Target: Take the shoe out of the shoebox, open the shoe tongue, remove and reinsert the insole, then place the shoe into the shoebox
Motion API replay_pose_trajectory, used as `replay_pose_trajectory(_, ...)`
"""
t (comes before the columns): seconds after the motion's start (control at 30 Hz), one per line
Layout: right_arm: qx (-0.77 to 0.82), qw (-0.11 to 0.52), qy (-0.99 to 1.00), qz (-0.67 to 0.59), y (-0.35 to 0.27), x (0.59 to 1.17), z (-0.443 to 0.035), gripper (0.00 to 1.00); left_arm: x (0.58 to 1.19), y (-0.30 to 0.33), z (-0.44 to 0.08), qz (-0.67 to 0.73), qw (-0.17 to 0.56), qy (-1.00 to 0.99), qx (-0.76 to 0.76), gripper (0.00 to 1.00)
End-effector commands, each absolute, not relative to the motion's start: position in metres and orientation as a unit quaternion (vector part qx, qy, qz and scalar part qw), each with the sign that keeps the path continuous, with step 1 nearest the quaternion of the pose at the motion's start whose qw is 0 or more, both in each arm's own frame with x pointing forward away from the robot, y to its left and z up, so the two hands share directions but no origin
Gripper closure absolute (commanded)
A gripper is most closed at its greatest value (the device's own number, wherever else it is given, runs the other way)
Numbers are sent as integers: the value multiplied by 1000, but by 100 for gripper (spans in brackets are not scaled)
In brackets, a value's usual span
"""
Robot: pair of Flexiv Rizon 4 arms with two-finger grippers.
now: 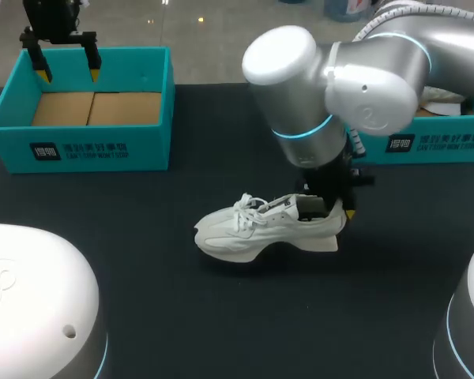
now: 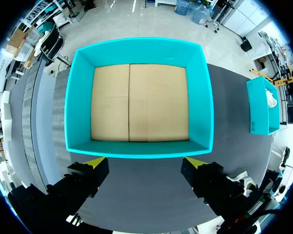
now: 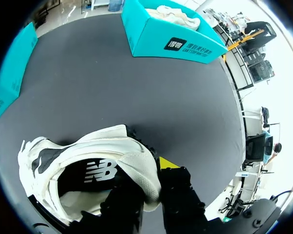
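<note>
We are pinching the heel collar of the white shoe [image 1: 257,230] with our right gripper [image 1: 336,208], one finger inside and one outside, while the shoe is standing on the black table [image 1: 142,284]. Our left gripper [image 1: 69,76] is hanging wide open, holding nothing, over the teal shoebox [image 1: 79,150].

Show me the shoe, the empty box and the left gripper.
shoe [image 1: 245,237]: head view, side panel.
empty box [image 1: 154,146]: head view, front wall.
left gripper [image 1: 68,75]: head view, midway between its tips.
</note>
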State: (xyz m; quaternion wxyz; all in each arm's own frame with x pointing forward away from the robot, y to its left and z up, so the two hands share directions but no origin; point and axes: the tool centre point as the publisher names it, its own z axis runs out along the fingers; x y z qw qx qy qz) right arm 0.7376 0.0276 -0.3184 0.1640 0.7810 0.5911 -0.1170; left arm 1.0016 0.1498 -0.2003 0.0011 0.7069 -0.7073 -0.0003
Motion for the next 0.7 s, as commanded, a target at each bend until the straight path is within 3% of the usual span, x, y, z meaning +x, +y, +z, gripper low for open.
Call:
replay_pose_trajectory(0.03,783,159,588,-125,30,745,-337,100,1001,150,-200,0,1,-707,707,0)
replay_pose_trajectory(0.6,796,156,573,-119,22,760,-370,100,1001,150,-200,0,1,-707,707,0)
replay_pose_trajectory(0.7,795,157,574,-119,21,759,-365,52,1001,150,-200,0,1,-707,707,0)
